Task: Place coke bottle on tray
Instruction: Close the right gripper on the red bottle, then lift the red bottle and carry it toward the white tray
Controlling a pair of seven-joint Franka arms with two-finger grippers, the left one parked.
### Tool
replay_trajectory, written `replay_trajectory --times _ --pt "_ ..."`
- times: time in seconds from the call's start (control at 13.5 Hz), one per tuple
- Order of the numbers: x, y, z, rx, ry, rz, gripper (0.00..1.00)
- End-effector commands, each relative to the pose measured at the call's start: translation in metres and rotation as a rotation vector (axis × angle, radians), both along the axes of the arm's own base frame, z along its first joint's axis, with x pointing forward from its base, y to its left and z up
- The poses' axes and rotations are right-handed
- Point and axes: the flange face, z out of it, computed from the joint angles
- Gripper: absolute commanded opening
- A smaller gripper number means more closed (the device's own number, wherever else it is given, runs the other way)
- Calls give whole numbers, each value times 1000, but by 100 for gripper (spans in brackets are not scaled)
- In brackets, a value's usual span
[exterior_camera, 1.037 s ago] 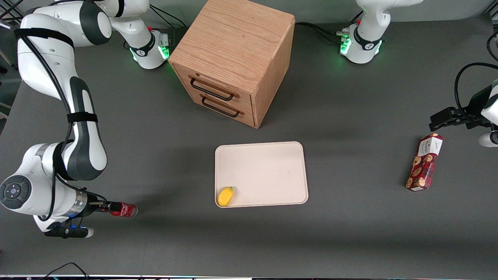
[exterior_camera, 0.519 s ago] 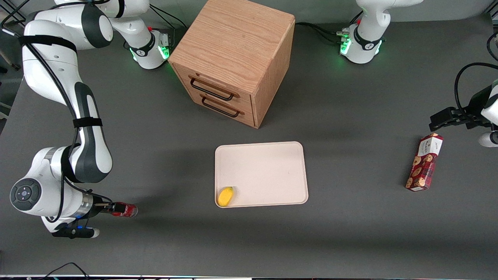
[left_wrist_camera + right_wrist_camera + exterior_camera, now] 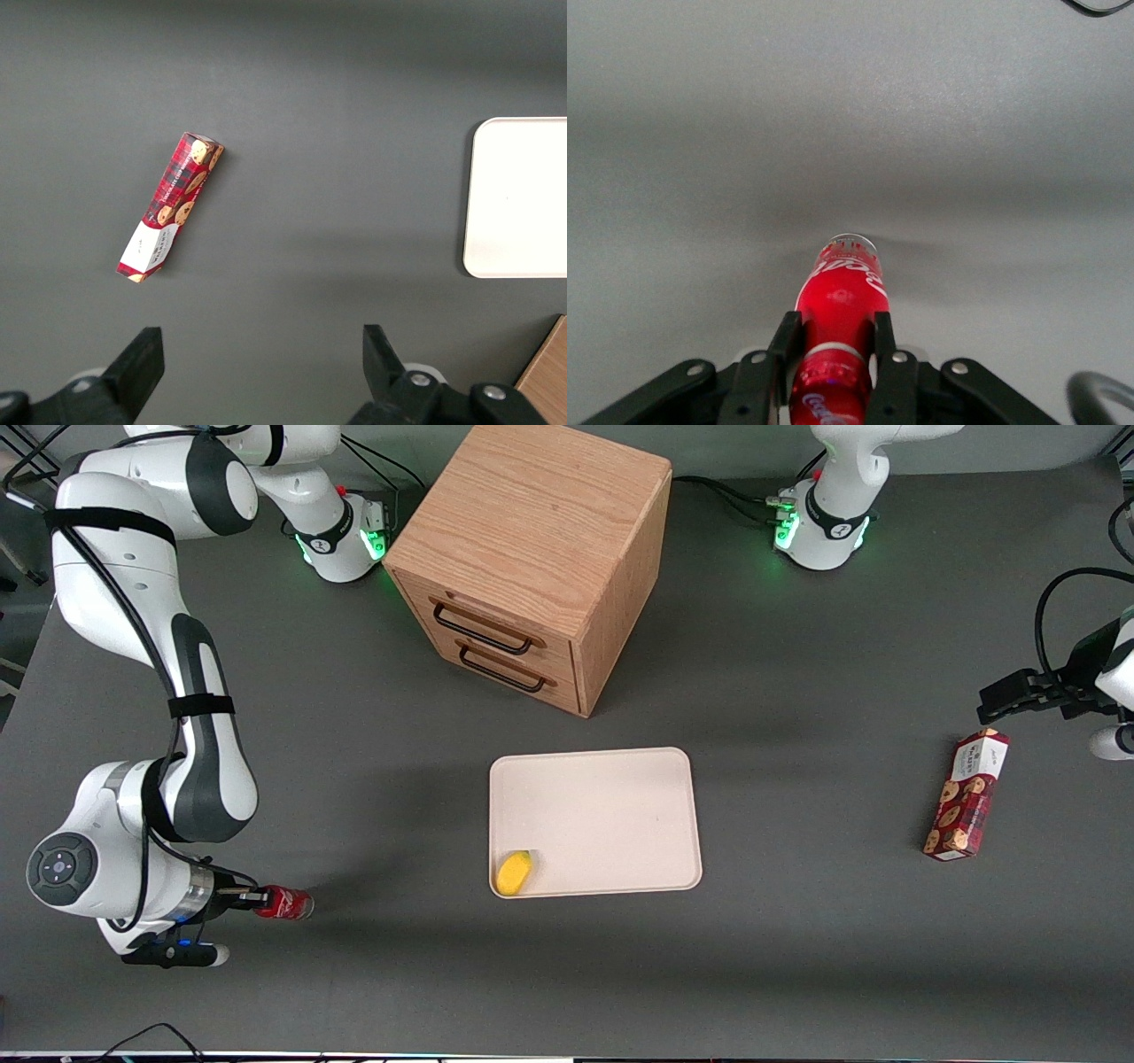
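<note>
The coke bottle was a small glossy red bottle with white script lettering, held upright between the fingers of the end effector, its free end pointing down at the surface. The end effector was closed on the bottle's narrower part, a finger pressed against each side.

The right wrist view showed what the front view could not: both black fingers clamped flush against the red body of the coke bottle, the script wrapping round it, and plain grey surface ahead. The front view alone showed the layout: the bottle sat toward the working arm's end of the surface, well apart from the cream-white tray with its low rim and rounded corners. A yellow fruit-like item lay in the tray corner nearest the bottle.

Between bottle and tray the surface lay bare. The wooden drawer cabinet stood farther from the front camera than the tray, and a red cookie box lay toward the parked arm's end.
</note>
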Motion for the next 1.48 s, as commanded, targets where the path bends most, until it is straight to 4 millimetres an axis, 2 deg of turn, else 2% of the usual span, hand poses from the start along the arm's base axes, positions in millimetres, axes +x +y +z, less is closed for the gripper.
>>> replay_trajectory --times 0.0,0.15,0.22,0.3,0.44,0.59,0.74,0.89,1.04,1.26,1.41 --pt "-2 -1 -2 -8 0 25 0" --pt "-2 0 11 -7 -15 17 0" --pt "-3 -2 34 -7 -37 13 0" --pt "-13 -3 62 -12 -37 16 0" --pt "-34 -5 128 -12 -49 14 0" --pt "-61 1 178 -8 9 13 0" --pt "-89 19 231 -3 34 23 0" --pt "-113 39 267 6 46 -14 0" --pt "-128 93 283 17 34 -87 0" --pt "-143 162 289 31 20 -171 0" --pt "-156 214 292 56 17 -215 0"
